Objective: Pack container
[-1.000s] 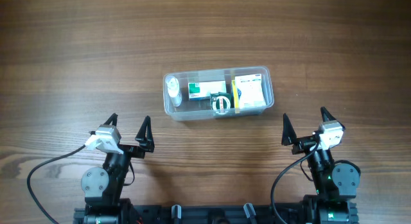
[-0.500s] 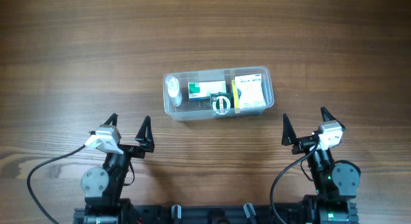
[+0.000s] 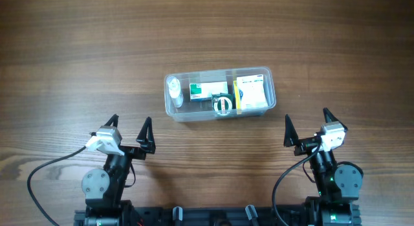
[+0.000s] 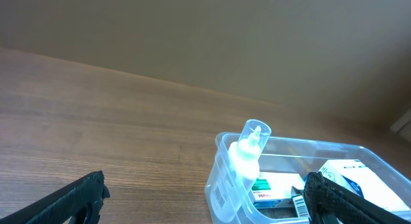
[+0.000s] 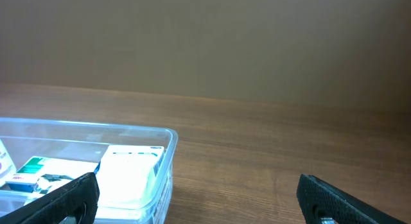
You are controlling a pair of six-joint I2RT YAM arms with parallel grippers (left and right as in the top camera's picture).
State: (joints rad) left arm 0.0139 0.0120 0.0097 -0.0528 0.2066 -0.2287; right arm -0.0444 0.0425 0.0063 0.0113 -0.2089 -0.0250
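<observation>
The clear plastic container (image 3: 272, 100) sits at the table's middle. It holds a small clear spray bottle (image 3: 174, 91) at its left end, a green-and-white box (image 3: 204, 91), a dark round item (image 3: 223, 105) and a white box (image 3: 251, 92) at its right end. The container also shows in the left wrist view (image 4: 221, 179) with the spray bottle (image 4: 247, 156), and in the right wrist view (image 5: 168, 161) with the white box (image 5: 128, 172). My left gripper (image 3: 129, 136) is open and empty, near the front edge. My right gripper (image 3: 306, 130) is open and empty, front right.
The wooden table (image 3: 77, 57) spreads round the container. Black cables (image 3: 48, 168) run from both arm bases at the front edge.
</observation>
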